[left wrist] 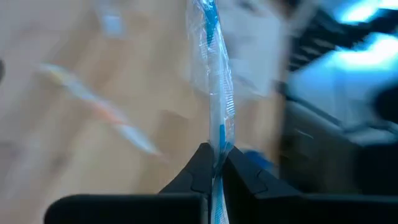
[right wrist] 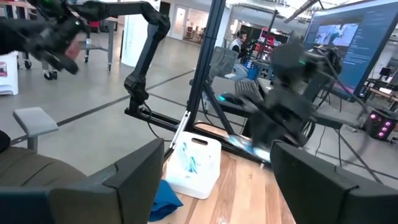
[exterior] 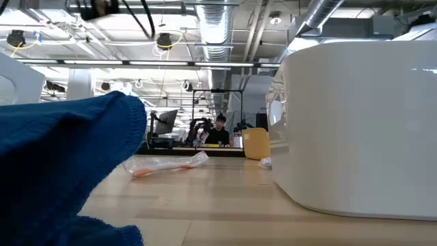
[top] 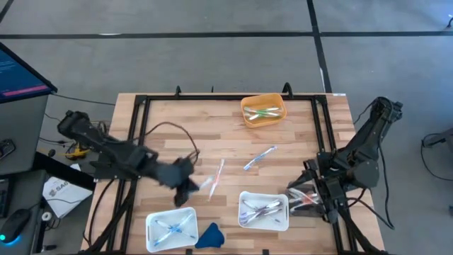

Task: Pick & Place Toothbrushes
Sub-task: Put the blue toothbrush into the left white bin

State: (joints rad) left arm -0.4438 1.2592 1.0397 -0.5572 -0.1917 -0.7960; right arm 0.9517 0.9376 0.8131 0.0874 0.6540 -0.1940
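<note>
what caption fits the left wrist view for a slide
Left tool shut on a blue wrapped toothbrush, lifted above the wooden table.

Wrapped toothbrushes (top: 260, 158) lie loose mid-tabletop; a blue one (left wrist: 217, 93) is pinched upright; others fill trays near the front edge.

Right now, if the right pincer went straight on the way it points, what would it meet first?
Judging by its wrist view, the open right pincer points across the table toward the left arm and the white tray below it. The tray looks like the first thing in line, though depth is unclear.
</note>
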